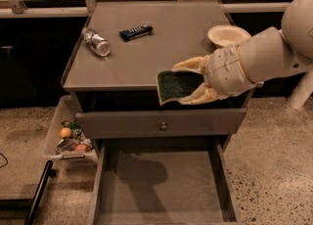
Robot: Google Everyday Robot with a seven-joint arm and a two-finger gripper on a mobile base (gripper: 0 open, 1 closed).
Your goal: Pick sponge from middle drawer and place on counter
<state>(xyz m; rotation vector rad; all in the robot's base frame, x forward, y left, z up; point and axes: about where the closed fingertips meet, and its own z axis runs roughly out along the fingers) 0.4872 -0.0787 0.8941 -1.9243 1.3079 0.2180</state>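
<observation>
My gripper (188, 81) is shut on the sponge (174, 86), whose dark green face points up, with a pale edge below. It holds the sponge in the air over the front edge of the counter (142, 55), right of centre. The white arm comes in from the right. The middle drawer (161, 190) stands pulled out below, its grey floor bare. A closed drawer front with a small round knob (163, 126) sits between counter and open drawer.
On the counter lie a tipped clear bottle (96, 42) at the left, a dark blue snack-bar wrapper (135, 32) at the back, and a white bowl (228, 35) at the right. A clear bin with fruit (71, 133) stands on the floor left of the cabinet.
</observation>
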